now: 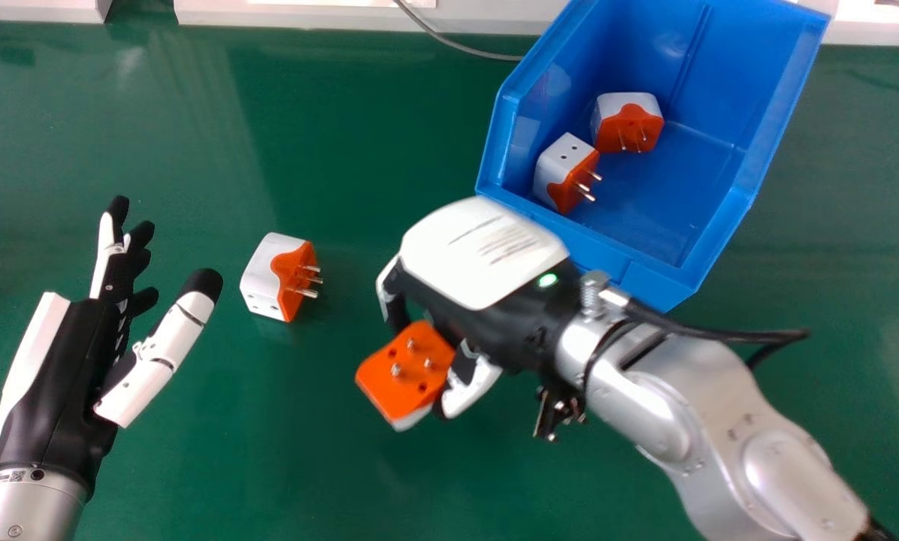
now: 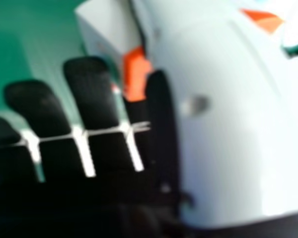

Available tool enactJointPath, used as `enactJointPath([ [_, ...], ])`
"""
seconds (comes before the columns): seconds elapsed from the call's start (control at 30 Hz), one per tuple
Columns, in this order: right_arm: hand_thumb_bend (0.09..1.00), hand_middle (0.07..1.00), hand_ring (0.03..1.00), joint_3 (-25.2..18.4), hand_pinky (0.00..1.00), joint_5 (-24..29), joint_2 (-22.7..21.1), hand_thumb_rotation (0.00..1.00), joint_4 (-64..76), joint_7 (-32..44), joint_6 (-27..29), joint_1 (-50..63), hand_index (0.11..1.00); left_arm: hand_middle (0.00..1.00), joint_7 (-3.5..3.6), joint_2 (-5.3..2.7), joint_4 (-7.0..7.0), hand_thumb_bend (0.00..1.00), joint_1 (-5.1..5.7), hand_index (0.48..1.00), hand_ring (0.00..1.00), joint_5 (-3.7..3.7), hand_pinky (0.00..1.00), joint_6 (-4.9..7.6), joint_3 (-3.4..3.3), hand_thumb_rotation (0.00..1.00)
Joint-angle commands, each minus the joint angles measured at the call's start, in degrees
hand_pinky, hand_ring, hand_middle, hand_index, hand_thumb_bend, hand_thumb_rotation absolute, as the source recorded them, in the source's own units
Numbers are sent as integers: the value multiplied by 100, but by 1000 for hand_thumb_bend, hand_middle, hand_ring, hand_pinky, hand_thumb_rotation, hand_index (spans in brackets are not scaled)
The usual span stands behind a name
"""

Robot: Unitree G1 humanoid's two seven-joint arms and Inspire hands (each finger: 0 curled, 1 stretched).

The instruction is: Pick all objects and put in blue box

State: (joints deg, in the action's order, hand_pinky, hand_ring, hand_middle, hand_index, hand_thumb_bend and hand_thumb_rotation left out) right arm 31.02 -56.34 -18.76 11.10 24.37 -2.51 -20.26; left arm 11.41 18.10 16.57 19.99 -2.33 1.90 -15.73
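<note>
Near the blue box (image 1: 656, 282), the right robot hand (image 1: 483, 255) pinches an adapter (image 1: 404, 379); a weak hold could drop it, a low approach snag the box. Left of the box are a loose plug (image 1: 278, 276) and the left robot hand (image 1: 62, 376), relaxed open.

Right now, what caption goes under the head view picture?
Right hand holds an adapter beside the blue box; two more sit inside.

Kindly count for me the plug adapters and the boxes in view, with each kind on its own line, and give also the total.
Orange-and-white plug adapters: 4
Blue box: 1
Total: 5
</note>
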Motion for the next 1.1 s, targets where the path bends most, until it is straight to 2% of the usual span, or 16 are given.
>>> enactJointPath([
  [0.0,489,212,139,-231,77,57,-29,140,296,-184,30,-6,471,1000,2,95,-14,481,4,1000,996,-24,949,153,-66,743],
  [0.07,488,210,137,-366,72,28,-66,142,361,-218,19,-34,470,1000,12,142,-45,479,3,1000,998,-49,950,168,-68,758],
  [0.17,487,241,157,-628,84,-16,-180,142,375,-322,34,-206,476,1000,41,175,-102,514,-15,1000,1000,5,961,187,-75,764],
  [0.27,487,258,175,-815,97,-82,-243,142,280,-294,-43,-412,476,1000,46,182,-194,508,-70,1000,1000,20,967,244,-77,752],
  [0.37,484,284,204,-1044,126,-64,-326,147,68,-271,-173,-697,474,1000,21,186,-247,499,-103,1000,1000,-37,960,269,-70,755],
  [0.47,483,296,220,-1157,143,-251,-440,150,-305,-392,-328,-1034,474,1000,21,180,-283,504,-131,1000,1000,-38,965,269,-62,759],
  [0.53,483,349,274,-1160,186,-442,-519,154,-623,-400,-475,-1307,477,1000,34,172,-280,504,-145,1000,1000,-13,973,237,-58,758],
  [0.63,481,519,405,-1179,287,-626,-600,157,-1073,-378,-669,-1741,488,1000,44,162,-296,489,-141,1000,1000,5,972,285,-62,753],
  [0.67,415,586,473,-1178,339,-651,-625,250,-1221,-385,-707,-1881,556,1000,49,165,-310,483,-139,1000,1000,7,972,313,-65,752],
  [0.7,376,594,491,-1166,357,-658,-652,298,-1364,-378,-737,-2009,584,1000,53,161,-307,476,-136,1000,1000,17,972,315,-67,752],
  [0.73,341,577,488,-1158,362,-619,-684,328,-1578,-443,-719,-2135,597,1000,54,164,-319,470,-135,1000,1000,12,974,336,-68,750],
  [0.8,324,542,474,-1140,362,-530,-741,288,-2069,-683,-621,-2381,564,1000,56,164,-343,470,-143,1000,1000,20,974,363,-74,748],
  [0.9,376,502,448,-1152,334,-424,-753,206,-2902,-1063,-574,-2817,529,1000,61,152,-337,483,-128,1000,1000,46,977,345,-88,740],
  [0.97,388,493,443,-1087,329,-428,-738,188,-3517,-1219,-614,-3150,521,1000,87,145,-348,490,-125,1000,1000,100,984,351,-98,736],
  [1.0,437,489,435,-1034,320,-451,-712,167,-3831,-1335,-642,-3308,504,1000,88,142,-338,494,-123,1000,1000,103,988,345,-98,732],
  [1.07,481,436,356,-910,254,-490,-628,98,-4429,-1518,-713,-3607,507,1000,83,129,-304,496,-95,1000,1000,100,992,327,-104,735],
])
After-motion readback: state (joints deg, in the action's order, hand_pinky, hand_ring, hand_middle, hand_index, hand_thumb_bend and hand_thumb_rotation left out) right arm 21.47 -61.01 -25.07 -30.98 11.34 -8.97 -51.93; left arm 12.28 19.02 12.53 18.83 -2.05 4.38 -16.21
